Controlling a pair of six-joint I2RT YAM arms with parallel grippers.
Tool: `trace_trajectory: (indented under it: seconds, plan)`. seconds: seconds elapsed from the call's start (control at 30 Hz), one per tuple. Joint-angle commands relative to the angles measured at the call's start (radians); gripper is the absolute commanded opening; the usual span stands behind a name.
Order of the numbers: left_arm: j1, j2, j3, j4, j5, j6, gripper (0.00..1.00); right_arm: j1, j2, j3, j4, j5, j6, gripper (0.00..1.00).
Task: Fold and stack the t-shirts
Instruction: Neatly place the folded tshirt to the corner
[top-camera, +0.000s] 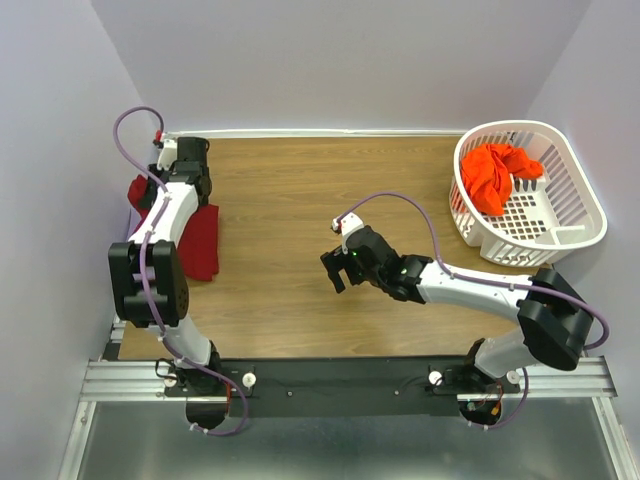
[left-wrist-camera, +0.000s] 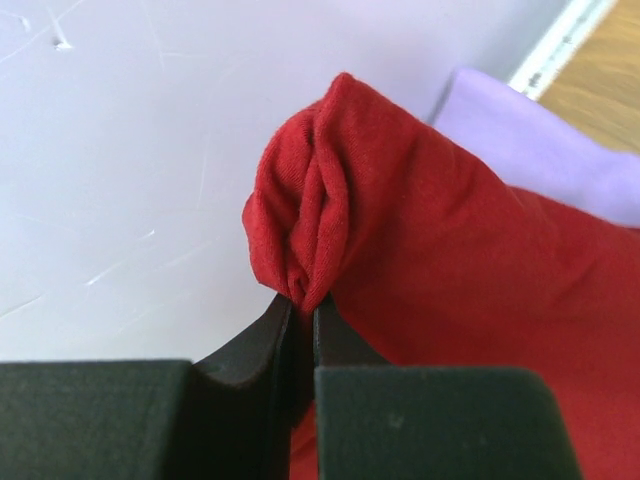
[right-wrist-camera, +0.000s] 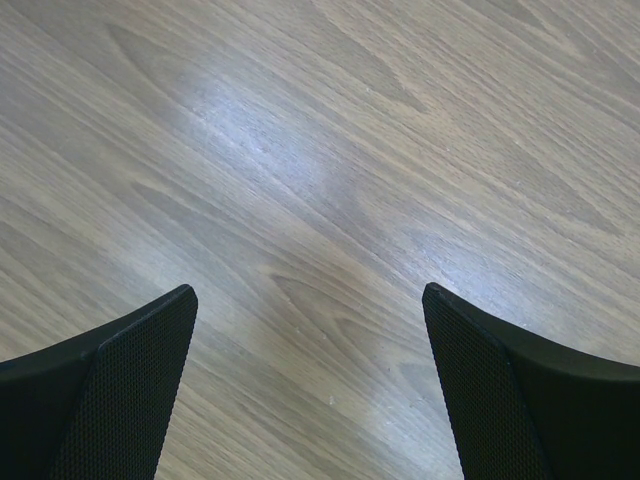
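Now the left gripper, nearly closed, pinches a fold of the crimson t-shirt at the left edge of the table; the right gripper, wide open and empty, is nearer the orange-red t-shirt in the basket.

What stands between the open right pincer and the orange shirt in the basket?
Only the white basket's wall: the orange shirt lies inside it. The right pincer, open over the table, would probably have to reach in from above.

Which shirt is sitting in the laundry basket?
The orange-red shirt, bunched in the white basket; the dark red shirt is outside it, pinched by the left tool.
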Motion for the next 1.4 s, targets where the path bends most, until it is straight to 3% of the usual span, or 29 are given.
trace_trajectory:
  seconds: [0.0,0.47,0.7,0.77,0.8,0.87,0.9,1.0,1.2,1.37]
  plan:
    - [0.052,0.039,-0.031,0.136,-0.064,0.015,0.00,-0.007,0.011,-0.018,0.024,0.037,0.007,0.99]
    - [0.100,0.149,-0.097,0.353,-0.079,0.113,0.00,-0.010,0.024,-0.019,0.026,0.039,0.007,0.99]
    - [0.138,0.212,-0.089,0.345,-0.098,0.081,0.00,-0.010,0.030,-0.019,0.026,0.036,0.005,0.99]
    - [0.138,0.233,-0.079,0.344,-0.105,0.081,0.12,-0.010,0.030,-0.018,0.026,0.033,0.005,0.99]
    - [0.141,0.252,-0.074,0.344,-0.117,0.076,0.28,-0.010,0.031,-0.018,0.026,0.031,0.005,0.99]
    - [0.144,0.267,-0.066,0.339,-0.130,0.064,0.38,-0.012,0.031,-0.018,0.026,0.034,0.007,0.99]
    - [0.148,0.281,-0.062,0.328,-0.131,0.057,0.53,-0.012,0.034,-0.018,0.026,0.034,0.007,0.99]
    - [0.152,0.281,-0.046,0.302,-0.119,0.024,0.72,-0.010,0.040,-0.015,0.026,0.036,0.005,0.99]
    - [0.157,0.227,0.001,0.249,-0.049,-0.101,0.79,-0.010,0.051,-0.001,0.023,0.055,-0.002,0.98]
    - [0.143,0.091,0.010,0.222,0.163,-0.178,0.81,-0.027,0.036,0.018,0.001,0.100,0.008,0.99]
